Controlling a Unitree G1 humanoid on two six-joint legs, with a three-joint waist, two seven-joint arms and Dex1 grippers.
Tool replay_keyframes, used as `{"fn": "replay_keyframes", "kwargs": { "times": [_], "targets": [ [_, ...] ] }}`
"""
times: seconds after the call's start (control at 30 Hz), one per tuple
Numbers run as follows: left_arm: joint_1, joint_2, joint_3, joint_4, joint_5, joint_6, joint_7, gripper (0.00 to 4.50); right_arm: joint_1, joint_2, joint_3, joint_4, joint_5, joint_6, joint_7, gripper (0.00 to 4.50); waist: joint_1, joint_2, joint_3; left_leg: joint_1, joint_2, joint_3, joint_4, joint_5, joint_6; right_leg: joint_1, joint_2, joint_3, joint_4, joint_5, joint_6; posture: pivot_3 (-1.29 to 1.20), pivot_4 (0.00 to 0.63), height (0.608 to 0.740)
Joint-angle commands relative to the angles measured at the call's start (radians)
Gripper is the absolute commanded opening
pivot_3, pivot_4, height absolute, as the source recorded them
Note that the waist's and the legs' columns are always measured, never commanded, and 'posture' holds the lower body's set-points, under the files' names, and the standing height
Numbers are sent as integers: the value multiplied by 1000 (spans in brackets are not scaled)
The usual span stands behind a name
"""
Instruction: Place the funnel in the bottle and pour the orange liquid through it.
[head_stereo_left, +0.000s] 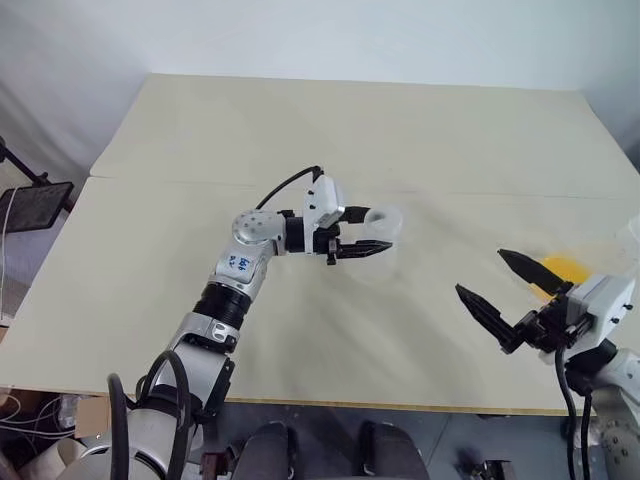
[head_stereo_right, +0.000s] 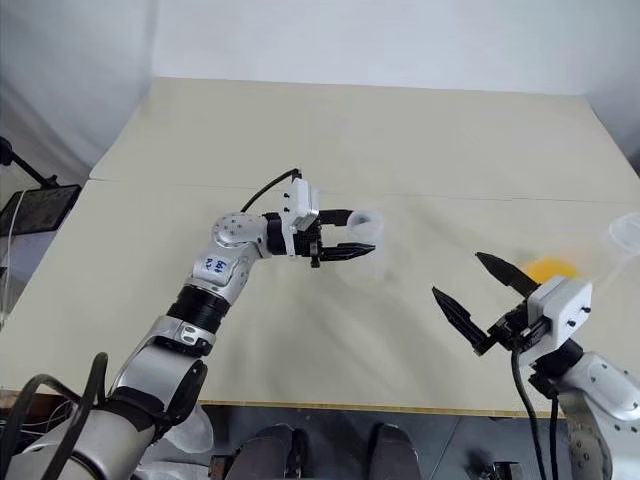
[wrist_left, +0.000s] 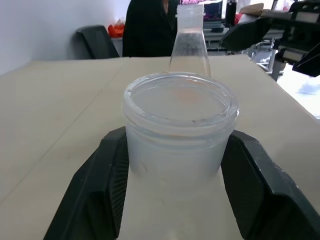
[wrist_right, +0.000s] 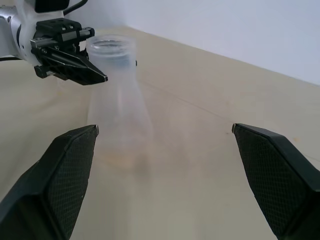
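The clear bottle (wrist_right: 118, 112) stands upright mid-table. My left gripper (head_stereo_left: 380, 228) reaches in level from the left, its black fingers (wrist_left: 95, 185) open on either side of the bottle's wide neck (wrist_left: 177, 130), close against it. The orange liquid (head_stereo_left: 560, 268) lies in the bottom of a clear conical flask (wrist_left: 189, 42) at the table's right edge. My right gripper (head_stereo_left: 480, 271) hangs wide open and empty just left of that flask, pointing toward the bottle. The funnel is out of view.
The beige table (head_stereo_left: 330, 120) has a seam running across it behind the bottle, and its front edge (head_stereo_left: 330, 404) is near my arms. A black stand (head_stereo_left: 35, 205) sits off the table's left side.
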Motion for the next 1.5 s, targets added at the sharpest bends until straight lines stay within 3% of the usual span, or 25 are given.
{"fn": "replay_keyframes", "kwargs": {
  "times": [0.03,0.1,0.13,0.63,0.9,1.1,1.23,1.37,1.5],
  "targets": [
    [-17,-5,23,-50,-31,18,-36,3675,-4,0,20,-40,10,-13,-8,4500,0,0,0,0,0,0,0,0,0,0,0,0,0,0,0,0,150,740],
    [-9,6,39,-59,-35,15,-34,4348,-22,-14,46,-31,8,-10,5,4500,0,0,0,0,0,0,0,0,0,0,0,0,0,0,0,0,150,740],
    [-4,13,47,-64,-39,19,-34,4463,-34,-20,54,-27,9,-7,8,4500,-2,0,0,0,0,0,0,0,0,0,0,0,1,0,0,0,150,740],
    [89,188,188,-219,-85,8,-68,4463,-228,-45,161,118,14,-4,81,4500,-3,0,0,0,1,0,1,0,0,-2,0,0,4,0,0,0,150,740],
    [129,210,183,-251,-72,46,-44,4463,-334,-39,209,184,17,3,112,4500,-2,0,0,0,0,-1,1,0,0,-2,0,0,4,0,0,0,150,740],
    [210,264,217,-329,-93,62,-32,4463,-333,-44,206,193,20,8,131,4500,-4,0,0,0,1,0,1,0,0,-4,0,0,7,0,0,0,150,740],
    [238,287,265,-381,-114,97,16,4463,-345,-37,213,196,23,13,137,4500,-4,0,0,-1,1,0,1,0,0,-4,0,0,7,0,0,0,150,740],
    [352,370,425,-496,-169,170,135,4463,-391,-38,245,225,23,7,185,4500,-19,0,0,0,2,-1,1,0,0,-5,-1,1,7,0,0,0,150,740],
    [427,381,459,-571,-169,189,211,4463,-437,-30,265,284,13,0,213,4500,-24,0,0,0,1,-7,0,0,0,-5,-1,0,9,0,0,0,150,740]
  ]
}}
